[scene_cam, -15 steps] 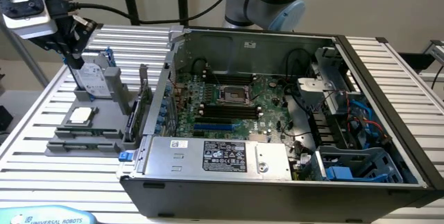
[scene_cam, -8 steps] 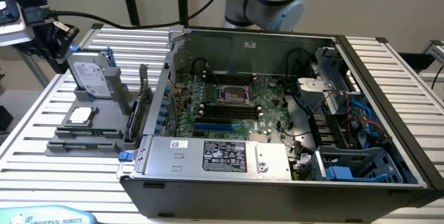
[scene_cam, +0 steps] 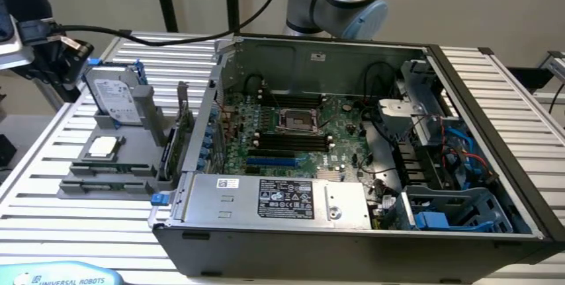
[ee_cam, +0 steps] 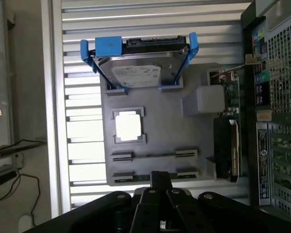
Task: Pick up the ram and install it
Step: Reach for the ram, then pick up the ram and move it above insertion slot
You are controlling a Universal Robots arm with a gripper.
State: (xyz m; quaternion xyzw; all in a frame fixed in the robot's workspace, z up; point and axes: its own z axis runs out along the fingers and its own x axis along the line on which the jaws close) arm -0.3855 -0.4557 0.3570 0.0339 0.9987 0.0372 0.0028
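The arm's black tool (ee_cam: 160,177) hangs with its fingers pressed together and nothing gripped between them, above a grey parts tray (ee_cam: 160,121) on the slatted desk (ee_cam: 82,160). The ram (ee_cam: 153,156) appears edge-on as a thin dark strip standing between two clips, just beyond the tool's tip; its colour and chips cannot be made out. Farther out sit a square silver processor (ee_cam: 128,125) and a hard drive (ee_cam: 138,68). The open computer case (scene_cam: 353,252) stands beside the tray.
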